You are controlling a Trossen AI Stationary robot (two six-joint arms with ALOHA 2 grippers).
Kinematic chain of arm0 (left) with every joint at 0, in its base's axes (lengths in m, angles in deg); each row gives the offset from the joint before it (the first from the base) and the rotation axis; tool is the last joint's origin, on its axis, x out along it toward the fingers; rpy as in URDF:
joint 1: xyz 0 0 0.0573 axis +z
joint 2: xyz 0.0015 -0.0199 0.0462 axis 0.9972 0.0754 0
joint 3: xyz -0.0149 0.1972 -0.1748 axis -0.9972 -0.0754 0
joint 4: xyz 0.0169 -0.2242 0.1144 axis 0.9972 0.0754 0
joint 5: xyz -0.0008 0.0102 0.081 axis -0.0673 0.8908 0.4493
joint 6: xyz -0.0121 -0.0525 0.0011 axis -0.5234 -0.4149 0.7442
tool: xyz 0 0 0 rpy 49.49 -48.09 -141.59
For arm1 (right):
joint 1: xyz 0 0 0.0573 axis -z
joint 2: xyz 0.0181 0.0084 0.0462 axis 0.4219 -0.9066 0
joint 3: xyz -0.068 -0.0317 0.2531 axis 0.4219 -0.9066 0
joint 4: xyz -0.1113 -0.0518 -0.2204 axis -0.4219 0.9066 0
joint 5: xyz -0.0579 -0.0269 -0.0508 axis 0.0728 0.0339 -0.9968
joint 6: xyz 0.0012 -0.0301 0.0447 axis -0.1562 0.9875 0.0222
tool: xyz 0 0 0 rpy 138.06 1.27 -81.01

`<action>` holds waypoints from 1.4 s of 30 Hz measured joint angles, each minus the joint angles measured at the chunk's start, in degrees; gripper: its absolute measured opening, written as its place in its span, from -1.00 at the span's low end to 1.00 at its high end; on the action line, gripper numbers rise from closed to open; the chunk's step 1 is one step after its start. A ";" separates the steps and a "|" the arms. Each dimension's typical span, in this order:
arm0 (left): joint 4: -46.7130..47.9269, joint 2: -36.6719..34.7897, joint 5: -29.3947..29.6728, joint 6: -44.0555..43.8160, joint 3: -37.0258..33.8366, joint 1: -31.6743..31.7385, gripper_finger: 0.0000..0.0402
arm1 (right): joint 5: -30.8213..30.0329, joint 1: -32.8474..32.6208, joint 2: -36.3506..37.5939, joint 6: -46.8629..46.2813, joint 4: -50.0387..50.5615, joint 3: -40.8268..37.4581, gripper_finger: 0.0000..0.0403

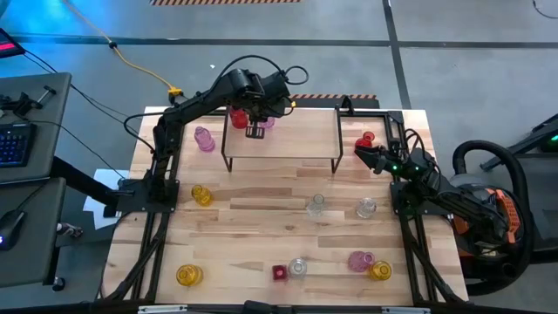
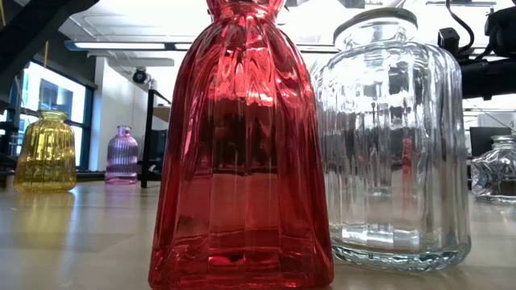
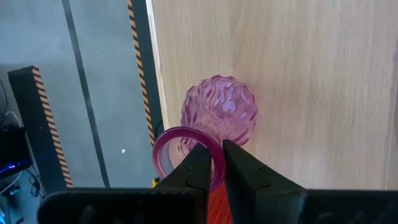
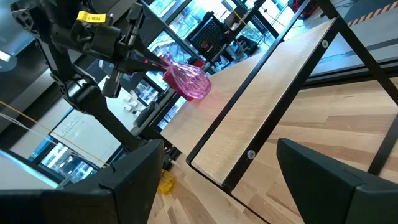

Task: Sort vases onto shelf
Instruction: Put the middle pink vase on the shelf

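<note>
The shelf [image 1: 296, 139] stands at the table's far middle. My left gripper [image 1: 255, 129] reaches over its left end and is shut on a pink vase [image 3: 221, 109] with a round bumpy body, also seen in the right wrist view [image 4: 188, 79]. A red vase [image 1: 237, 118] stands on the shelf just left of it. Several more vases stand on the table: pink [image 1: 205, 139], yellow [image 1: 201, 194], clear [image 1: 316, 205] and red [image 1: 366, 139]. My right gripper [image 1: 362, 154] waits open at the right, beside another red vase. My left gripper pinches the wall of the pink vase's rim [image 3: 217, 160], one finger [image 3: 198, 167] inside the mouth and the other outside. The fingers come steeply from above. The vase tilts below them over the shelf's plank [image 3: 311, 74]; whether its body rests there I cannot tell.
Near the front edge stand yellow [image 1: 188, 276], red [image 1: 279, 273], clear [image 1: 298, 267], pink [image 1: 359, 260] and yellow [image 1: 380, 271] vases. The low view is filled by a red vase [image 2: 242, 145] and a clear jar [image 2: 395, 137]. Most of the shelf's plank is bare.
</note>
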 joint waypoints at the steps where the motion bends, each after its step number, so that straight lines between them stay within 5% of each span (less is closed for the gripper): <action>1: -0.05 0.00 0.30 0.00 0.00 -0.08 -0.88 | -0.01 0.01 0.02 0.00 0.00 0.00 0.50; 42: -1.37 0.00 1.06 -0.18 -0.02 -0.33 -0.87 | -0.03 -0.01 0.01 -0.09 0.00 0.00 0.50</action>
